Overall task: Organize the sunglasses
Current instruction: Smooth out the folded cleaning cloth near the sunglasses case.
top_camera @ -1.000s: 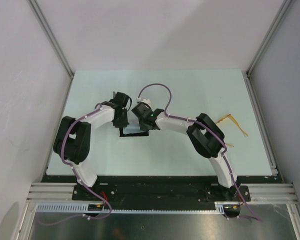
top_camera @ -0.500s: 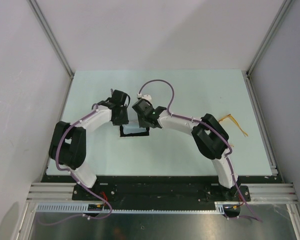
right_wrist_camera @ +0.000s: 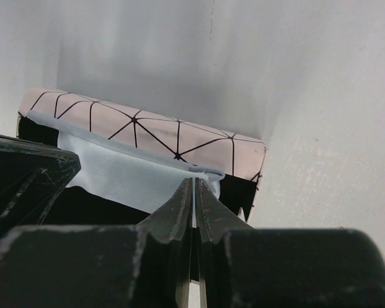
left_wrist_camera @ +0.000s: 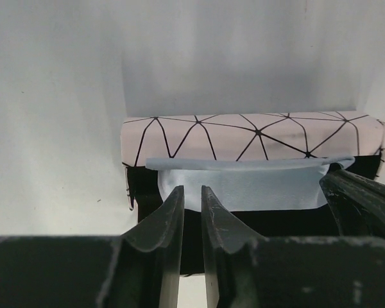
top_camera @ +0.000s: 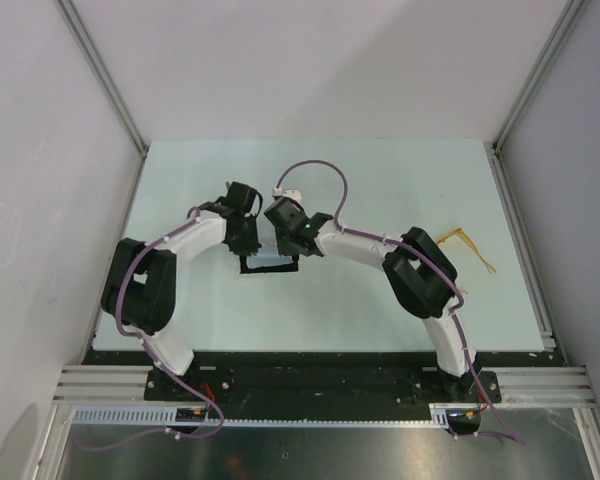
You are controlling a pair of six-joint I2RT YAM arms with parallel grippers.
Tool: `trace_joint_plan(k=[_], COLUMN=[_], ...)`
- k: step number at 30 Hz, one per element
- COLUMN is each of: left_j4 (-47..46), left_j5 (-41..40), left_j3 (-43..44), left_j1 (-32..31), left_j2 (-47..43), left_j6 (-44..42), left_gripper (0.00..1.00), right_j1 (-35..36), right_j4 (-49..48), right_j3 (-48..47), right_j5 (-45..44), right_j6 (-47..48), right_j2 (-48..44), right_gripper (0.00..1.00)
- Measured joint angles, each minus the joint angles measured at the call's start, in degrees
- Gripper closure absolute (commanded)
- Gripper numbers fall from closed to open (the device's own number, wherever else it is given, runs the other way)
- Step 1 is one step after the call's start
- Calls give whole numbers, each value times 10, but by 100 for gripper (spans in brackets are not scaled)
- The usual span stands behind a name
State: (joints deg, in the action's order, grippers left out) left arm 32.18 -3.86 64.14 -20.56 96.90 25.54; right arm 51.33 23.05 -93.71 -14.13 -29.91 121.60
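The yellow-orange sunglasses (top_camera: 467,249) lie on the table at the right, far from both grippers. The white case with black triangle lines (top_camera: 270,265) lies open mid-table, its black inside showing. Its lid (left_wrist_camera: 250,136) stands behind the blue-grey cloth (left_wrist_camera: 244,186), which hangs over the black inside. My right gripper (right_wrist_camera: 194,186) is shut on the cloth's right corner (right_wrist_camera: 208,174). My left gripper (left_wrist_camera: 192,192) hovers at the cloth's lower edge, its jaws a narrow gap apart with nothing between them. In the top view both grippers (top_camera: 248,240) (top_camera: 280,238) sit over the case.
The right arm's elbow (top_camera: 417,270) lies between the case and the sunglasses. Metal frame posts (top_camera: 525,90) and white walls bound the table at left, right and back. The table's front edge (top_camera: 320,352) runs just ahead of the arm bases.
The left arm's elbow swung left, then back right. The right wrist drew slightly back and left over the case. Less of the pale cloth shows from above than half a second ago.
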Motion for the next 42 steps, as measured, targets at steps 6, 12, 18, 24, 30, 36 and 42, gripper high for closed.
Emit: trace_joint_plan(k=[6, 12, 18, 24, 30, 36, 42], left_j4=[0, -1, -1, -1, -4, -8, -8], left_j5=[-3, -7, -16, -20, -21, -24, -31], left_j3=[0, 0, 0, 0, -1, -1, -1], left_j1=[-1, -3, -3, -3, -6, -9, -11], left_j2=[22, 35, 40, 43, 52, 56, 56], left_j6=[0, 2, 2, 1, 1, 1, 1], left_gripper=[80, 79, 78, 77, 76, 76, 75], right_j1=[0, -5, -12, -12, -8, -2, 2], right_j4=[-10, -12, -15, -15, -15, -16, -21], right_j3=[0, 1, 2, 2, 4, 4, 4], right_j5=[14, 26, 26, 25, 15, 2, -5], right_j6=[0, 0, 0, 2, 11, 20, 30], right_j2=[13, 23, 31, 31, 31, 31, 31], right_gripper=[92, 87, 77, 64, 59, 59, 59])
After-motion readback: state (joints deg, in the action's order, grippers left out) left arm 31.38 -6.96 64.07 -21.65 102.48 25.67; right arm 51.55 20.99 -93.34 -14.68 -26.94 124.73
